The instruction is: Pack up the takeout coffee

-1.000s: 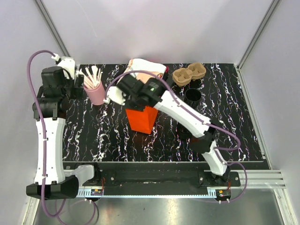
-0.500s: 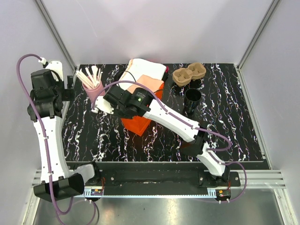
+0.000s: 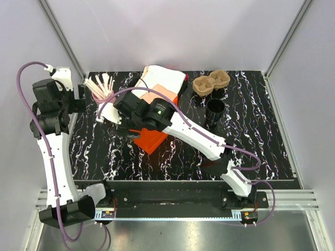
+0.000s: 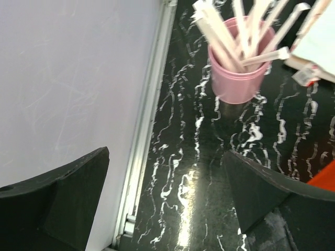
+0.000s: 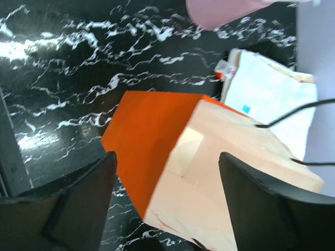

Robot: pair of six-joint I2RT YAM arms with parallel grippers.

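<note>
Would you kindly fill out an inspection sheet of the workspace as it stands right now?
Surface: black marbled table, no spills seen.
Job's things: black coffee cup upright on the table, beside the cardboard tray, not in it; both hollows empty.
Clutter: pink cup of stirrers; orange bag, standing upright; white bag behind it.
Grippers: left gripper open, empty, near the pink cup; right gripper open over the orange bag.
Cables: purple cables loop off both arms; thin black wire crosses the white bag.
Surroundings: white walls, aluminium rails; nothing else seen.
</note>
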